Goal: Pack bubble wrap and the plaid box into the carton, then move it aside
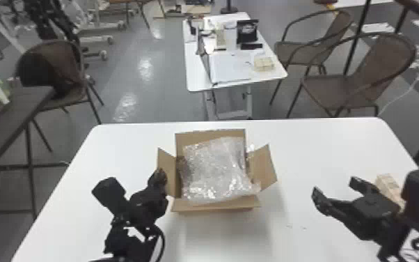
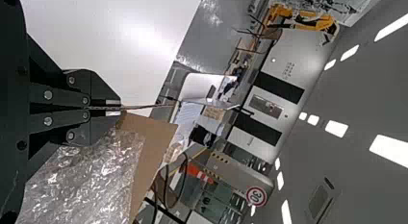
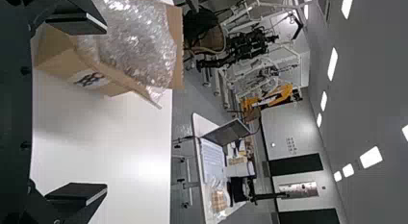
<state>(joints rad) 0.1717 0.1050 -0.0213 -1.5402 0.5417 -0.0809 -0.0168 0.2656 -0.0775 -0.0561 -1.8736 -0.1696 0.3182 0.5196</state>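
Counter: risk sits at its right edge; the right arm, swinging back, could nudge the plaid box (image 1: 387, 184) off.
Carton (image 1: 215, 206): open, beyond mid-counter toward the far edge; a hard push down could skid it that way.
Bubble wrap (image 1: 215, 170): inside the carton, puffed above the walls and lapping the right flap (image 1: 263, 168); the box could perch on it and slide off.
Right end effector (image 1: 334, 184): open, nothing held, box behind its fingers near the right edge; a hasty turn could clip it.
Left end effector (image 2: 120, 108): closed on the left flap (image 1: 167, 169); pulling could crease it or tip the carton.
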